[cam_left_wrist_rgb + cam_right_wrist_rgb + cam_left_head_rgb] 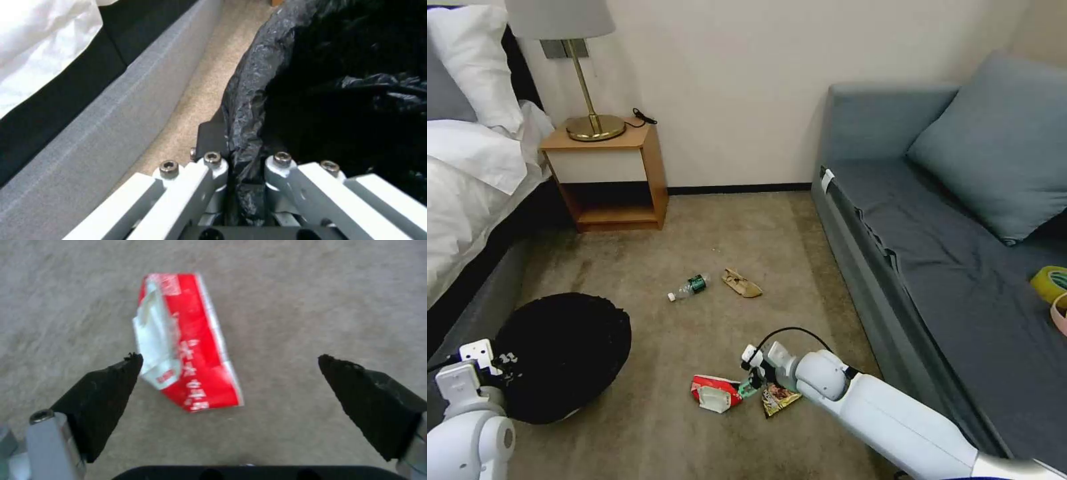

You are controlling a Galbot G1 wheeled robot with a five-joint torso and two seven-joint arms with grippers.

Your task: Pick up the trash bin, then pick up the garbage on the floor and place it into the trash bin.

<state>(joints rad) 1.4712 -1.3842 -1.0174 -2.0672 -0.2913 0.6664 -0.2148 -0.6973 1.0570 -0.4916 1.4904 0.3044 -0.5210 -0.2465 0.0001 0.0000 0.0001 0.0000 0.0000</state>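
Bin held, packet lined up.
My left gripper [238, 166] pinches the bin [564, 353] rim, keeping it ready; my right gripper [229, 383] hangs spread over the packet [186, 340] to straddle it.

The head camera is looking forward and down across the carpet [660, 373] from well above. The left wrist camera is sitting close against the trash bin [338, 83], which is lying at lower left in the head view. The right wrist camera is facing down at a slant near the red-and-white packet [186, 340], at lower centre there.
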